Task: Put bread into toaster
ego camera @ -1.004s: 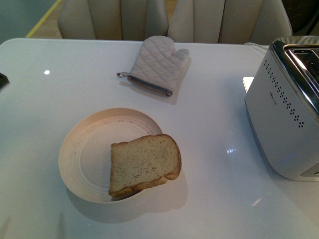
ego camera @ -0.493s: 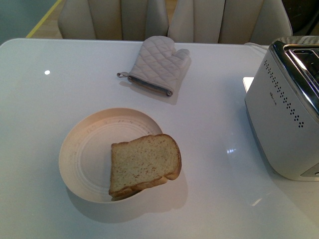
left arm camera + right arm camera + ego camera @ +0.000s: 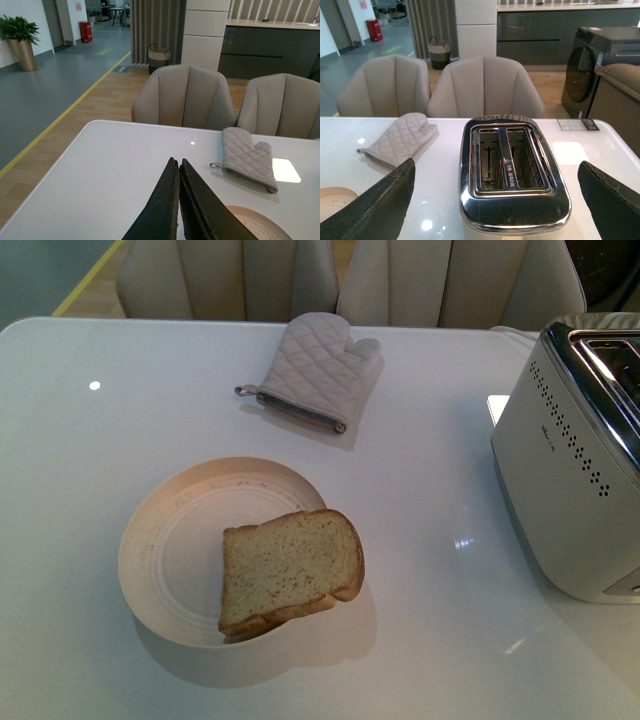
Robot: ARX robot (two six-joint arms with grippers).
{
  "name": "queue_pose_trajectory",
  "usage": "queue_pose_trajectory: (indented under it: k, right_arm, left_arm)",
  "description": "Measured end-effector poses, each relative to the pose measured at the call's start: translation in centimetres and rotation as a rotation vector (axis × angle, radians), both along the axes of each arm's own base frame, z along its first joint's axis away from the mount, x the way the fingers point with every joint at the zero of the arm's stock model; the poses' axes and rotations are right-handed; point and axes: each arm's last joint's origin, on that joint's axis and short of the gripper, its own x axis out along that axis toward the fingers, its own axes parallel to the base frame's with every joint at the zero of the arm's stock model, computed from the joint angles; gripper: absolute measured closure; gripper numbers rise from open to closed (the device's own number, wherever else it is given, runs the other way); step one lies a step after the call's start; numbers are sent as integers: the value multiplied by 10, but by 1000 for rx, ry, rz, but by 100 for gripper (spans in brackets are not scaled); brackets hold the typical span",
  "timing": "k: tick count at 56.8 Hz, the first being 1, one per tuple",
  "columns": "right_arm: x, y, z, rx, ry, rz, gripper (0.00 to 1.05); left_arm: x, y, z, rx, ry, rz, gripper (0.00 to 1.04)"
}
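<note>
L gripper (image 3: 178, 162) gone frm front view, jaws together; bread (image 3: 290, 568) on plate (image 3: 165, 540).

No legible text, toaster (image 3: 565, 490) side mark (image 3: 545, 426) blurred; card (image 3: 577, 124) print unreadable

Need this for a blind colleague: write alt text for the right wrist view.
A toaster with a chrome top and two empty slots sits on a white table, framed by the wide-open jaws of the right gripper. A grey quilted oven mitt lies nearby, with two beige chairs behind the table.
</note>
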Motion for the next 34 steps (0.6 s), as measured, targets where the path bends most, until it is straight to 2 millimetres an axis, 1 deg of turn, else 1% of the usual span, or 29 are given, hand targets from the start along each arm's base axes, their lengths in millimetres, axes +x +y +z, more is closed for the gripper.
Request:
queue_pose_trajectory:
  k: [6, 11, 18, 21, 26, 34]
  right_arm:
    - [0, 0, 0, 0, 0, 0, 9]
    - [0, 0, 0, 0, 0, -1, 9]
    - [0, 0, 0, 0, 0, 0, 9]
    - [0, 0, 0, 0, 0, 0, 9]
    - [0, 0, 0, 0, 0, 0, 9]
    - [0, 0, 0, 0, 0, 0, 9]
  left_arm:
    - [-2, 0, -1, 0, -4, 0, 102]
    - [-4, 0, -8, 1, -8, -2, 102]
    - [-6, 0, -8, 1, -15, 0, 102]
    - [-11, 0, -12, 1, 20, 0, 102]
    - [-15, 0, -11, 1, -5, 0, 102]
    - [-16, 0, -11, 1, -7, 0, 102]
